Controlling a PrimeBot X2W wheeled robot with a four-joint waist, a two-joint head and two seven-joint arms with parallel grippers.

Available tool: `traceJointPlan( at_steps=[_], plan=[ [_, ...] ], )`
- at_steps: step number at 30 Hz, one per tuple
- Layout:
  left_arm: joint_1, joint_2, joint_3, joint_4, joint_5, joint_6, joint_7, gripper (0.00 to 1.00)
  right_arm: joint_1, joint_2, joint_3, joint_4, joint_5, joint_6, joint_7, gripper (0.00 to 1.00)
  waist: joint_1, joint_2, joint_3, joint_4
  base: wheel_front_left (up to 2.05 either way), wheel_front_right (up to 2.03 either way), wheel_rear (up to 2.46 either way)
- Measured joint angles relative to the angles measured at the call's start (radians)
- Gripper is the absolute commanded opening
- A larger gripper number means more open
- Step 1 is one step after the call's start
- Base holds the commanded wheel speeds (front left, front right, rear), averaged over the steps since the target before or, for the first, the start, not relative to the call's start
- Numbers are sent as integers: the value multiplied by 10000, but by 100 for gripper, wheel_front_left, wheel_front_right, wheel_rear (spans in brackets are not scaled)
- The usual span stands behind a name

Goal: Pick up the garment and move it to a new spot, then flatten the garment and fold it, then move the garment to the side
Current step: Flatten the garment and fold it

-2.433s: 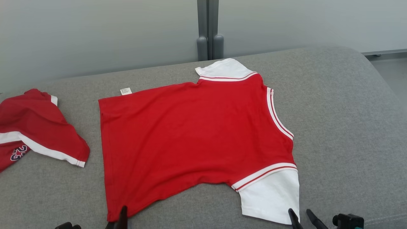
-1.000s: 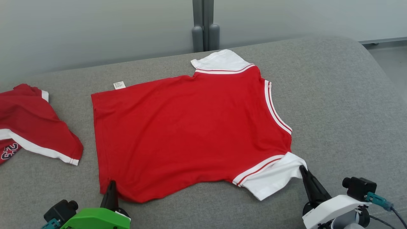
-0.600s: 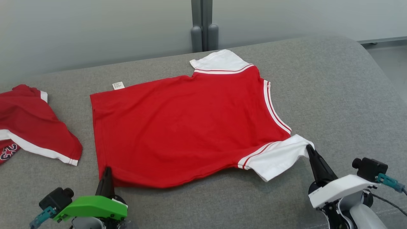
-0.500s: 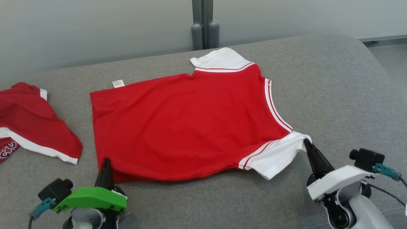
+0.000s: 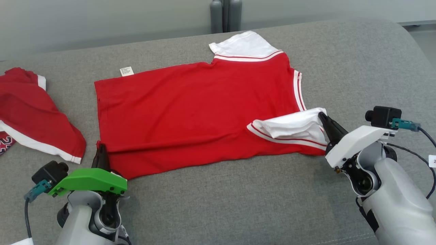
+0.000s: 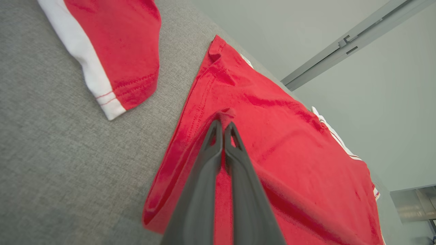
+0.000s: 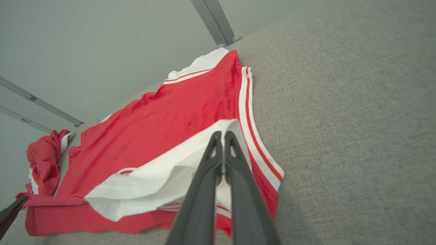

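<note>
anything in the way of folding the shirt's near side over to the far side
Nothing visible. The left gripper and right gripper grip the shirt by its near side; the other garment lies apart, to the left.

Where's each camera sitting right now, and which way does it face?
Head: high, facing forward and down at the shirt on the cushion; left gripper, right gripper below.
Left wrist: looks along the left gripper's shut fingers, pinching the hem.
Right wrist: looks along the right gripper's shut fingers, pinching the sleeve.
Shared: all show the shirt.
</note>
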Motion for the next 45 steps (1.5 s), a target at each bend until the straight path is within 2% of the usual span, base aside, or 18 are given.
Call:
traceJointPlan(
  at_steps=[7, 13, 14, 15, 16, 17, 29, 35, 39, 45],
  plan=[
    [-684, -35, -86, 966, 322, 29, -79, 0, -730, 209, 8, 1049, 6, -232, 410, 0, 2, 0, 305, 48, 0, 0, 0],
    [-1259, -63, -305, 1409, 428, 29, -148, 0, -1314, 320, -79, 1733, 71, -257, 506, 2, 1, 0, 400, 65, 0, 0, 0],
    [-1338, -65, -326, 1450, 437, 29, -169, 43, -1397, 357, -153, 1808, 138, -268, 504, 35, 1, 0, 406, 68, 0, 0, 0],
    [-1420, -69, -339, 1519, 437, 29, -174, 87, -1483, 397, -232, 1902, 213, -268, 504, 56, 1, 0, 413, 72, 0, 0, 0],
    [-1494, -75, -343, 1592, 439, 29, -176, 100, -1559, 422, -286, 1973, 255, -270, 497, 91, 1, 0, 419, 75, 0, 0, 0],
    [-1552, -75, -351, 1643, 474, 29, -178, 100, -1637, 445, -334, 2048, 267, -288, 466, 100, 1, 0, 426, 79, 0, 0, 0],
    [-2107, -40, -343, 2096, 775, -21, -341, 100, -2616, 548, -1051, 2435, 765, -299, -570, 100, 0, 0, 488, 136, 0, 0, 0],
    [-2008, -2, -351, 2109, 775, -359, -435, 100, -2686, 96, -1202, 2410, 744, -140, -1340, 100, 0, 0, 417, 159, 0, 0, 0],
    [-1402, -4, -336, 2104, 759, -560, -437, 100, -2323, -138, -1103, 2376, 562, -17, -1814, 100, -1, 0, 329, 171, 0, 0, 0],
    [-500, -6, -224, 2138, 447, -642, -439, 100, -1190, 19, -876, 2380, 539, 86, -2355, 100, -1, 0, 175, 185, 0, 0, 0]
  ],
)
